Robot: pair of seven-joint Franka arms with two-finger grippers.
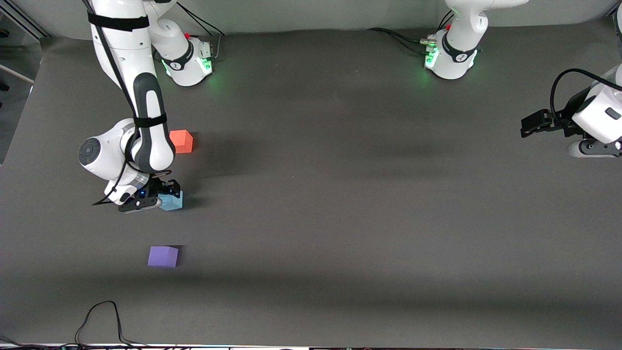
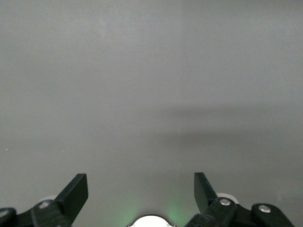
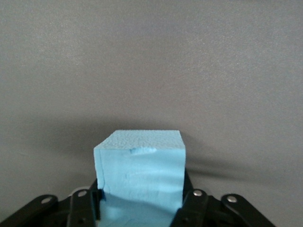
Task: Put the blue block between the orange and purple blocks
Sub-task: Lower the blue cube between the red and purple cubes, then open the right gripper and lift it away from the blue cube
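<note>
Right gripper (image 1: pixel 167 198) fingers open around blue block (image 1: pixel 172 200) between orange block (image 1: pixel 181 141) and purple block (image 1: pixel 163 256). Finish release. Left gripper (image 1: pixel 529 125) waits, fingers spread.

The right arm reaches down from its base, its wrist bent low, and the right gripper (image 1: pixel 163 197) is opening its fingers around the blue block (image 1: pixel 172 200). The left arm waits, folded back at its end of the table, the left gripper (image 2: pixel 141 195) spread wide.

Bare table (image 1: pixel 369 204) around three spaced blocks
</note>
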